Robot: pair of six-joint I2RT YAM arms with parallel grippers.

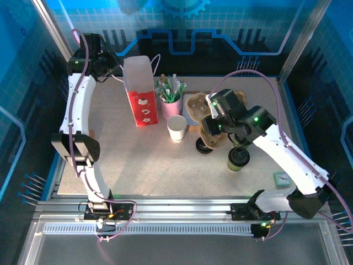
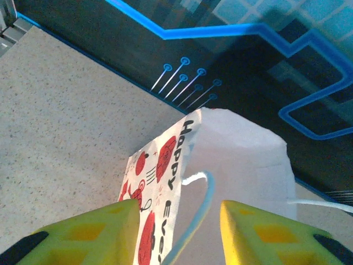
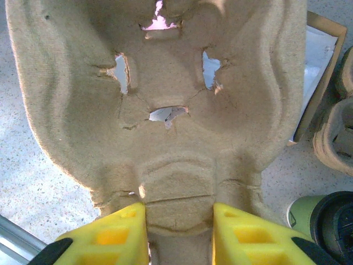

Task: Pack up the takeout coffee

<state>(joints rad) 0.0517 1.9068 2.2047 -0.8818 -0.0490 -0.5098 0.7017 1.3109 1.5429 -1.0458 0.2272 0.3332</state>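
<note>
One white paper cup [image 1: 177,128] stands upright at centre frame, mouth up, long axis vertical.
It sits on a speckled beige table [image 1: 138,165] ringed by blue-lit patterned walls. The right gripper [image 3: 179,215] clenches the narrow neck of a rough moulded-pulp carrier [image 3: 165,83]. The left gripper [image 2: 177,212] is parted astride the cord handle [image 2: 205,193] of a printed bag [image 2: 237,160], apparently not touching it.

green cup [image 3: 301,216]: cut by bottom edge | paper bag [image 2: 237,165]: base out of frame | pulp carrier [image 3: 165,72]: top cropped

High rear overview of table [image 1: 138,165], wrist views close-up
</note>
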